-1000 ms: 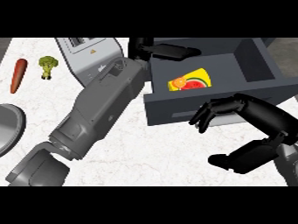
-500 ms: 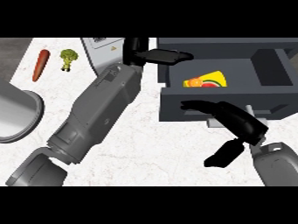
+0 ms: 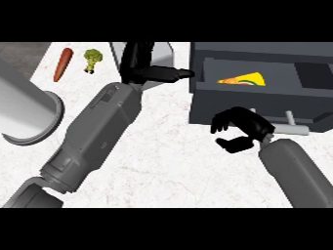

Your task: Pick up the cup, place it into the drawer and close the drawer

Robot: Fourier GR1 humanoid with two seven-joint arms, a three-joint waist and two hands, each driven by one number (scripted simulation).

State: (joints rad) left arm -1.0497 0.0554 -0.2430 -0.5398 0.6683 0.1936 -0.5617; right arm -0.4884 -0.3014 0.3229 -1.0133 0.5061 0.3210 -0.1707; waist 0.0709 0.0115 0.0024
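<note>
Metal cylinder (image 3: 17,105): large and grey, lying on the left part of the bench (image 3: 161,166), with its round rimmed end toward the middle of the bench.
Carrot (image 3: 63,64): on the bench near the far edge, beyond the cylinder.
Broccoli (image 3: 92,59): just right of the carrot, not touching it.
Left hand (image 3: 141,66): at the far side, left of the drawer; its fingers are stretched out and it holds nothing, with one digit pointing toward the drawer's left wall.
Drawer (image 3: 205,110): dark grey and pulled open at the upper right, its inside in plain view.
Cup (image 3: 242,79): yellow with red and green patches, lying inside the drawer in its left half, free of both hands.
Right hand (image 3: 242,131): against the drawer's front panel, fingers curled inward around nothing.
Handle (image 3: 293,128): pale bar on the drawer's front, just right of the right hand.
</note>
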